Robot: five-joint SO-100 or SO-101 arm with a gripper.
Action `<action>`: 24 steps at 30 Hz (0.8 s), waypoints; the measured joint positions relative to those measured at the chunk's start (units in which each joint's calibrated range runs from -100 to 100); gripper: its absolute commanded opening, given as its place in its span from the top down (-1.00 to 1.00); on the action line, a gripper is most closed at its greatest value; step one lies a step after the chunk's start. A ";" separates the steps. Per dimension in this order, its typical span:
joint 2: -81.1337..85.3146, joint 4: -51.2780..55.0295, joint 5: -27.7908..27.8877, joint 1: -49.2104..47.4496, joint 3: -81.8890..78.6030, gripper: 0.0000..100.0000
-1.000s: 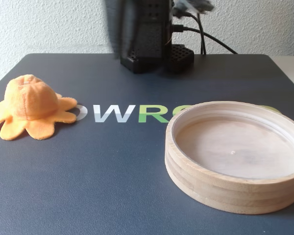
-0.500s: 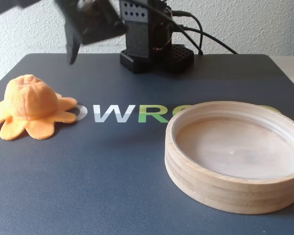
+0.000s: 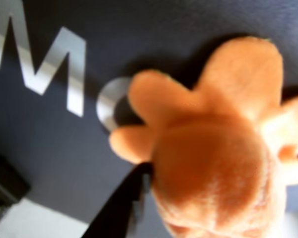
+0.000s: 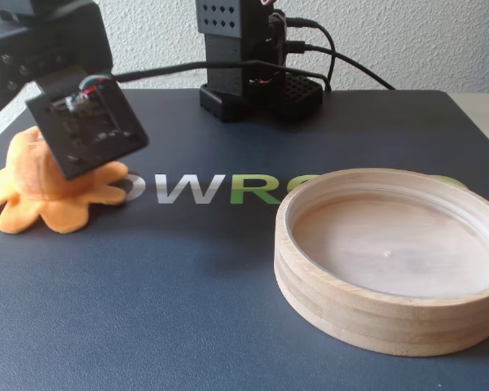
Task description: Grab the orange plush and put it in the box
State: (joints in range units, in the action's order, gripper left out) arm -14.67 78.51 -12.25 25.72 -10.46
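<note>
The orange plush [image 4: 41,191] sits on the dark mat at the far left of the fixed view, its flat tentacles spread on the surface. It fills the lower right of the wrist view [image 3: 213,168], blurred and very close. My gripper [image 4: 65,155] is down over the plush's head, mostly hidden behind the black camera plate. One dark finger [image 3: 116,208] lies against the plush's left side in the wrist view; the other finger is hidden, so the jaw state does not show. The box [image 4: 375,318], a round pale wooden tray, stands empty at the right.
The dark mat [image 4: 187,285] with large pale letters covers the table. The arm's black base [image 4: 236,73] and its cables stand at the back centre before a white wall. The table beyond the mat's back edge shows pale in the wrist view.
</note>
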 measured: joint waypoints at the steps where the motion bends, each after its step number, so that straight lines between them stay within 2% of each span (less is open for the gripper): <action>1: -0.09 0.00 0.00 0.37 0.45 0.67; 3: -0.09 0.00 0.00 0.81 1.35 0.93; 4: -0.26 0.00 0.00 0.81 1.89 1.00; 6: -0.77 0.00 0.05 0.07 2.60 0.95; 11: -0.77 0.52 0.10 -0.66 2.96 0.98; 21: 0.17 13.06 -0.05 -16.06 19.58 0.98; 24: 0.17 17.19 -1.85 -20.71 26.22 0.98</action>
State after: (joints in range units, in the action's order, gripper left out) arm -14.50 95.70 -14.10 5.01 15.76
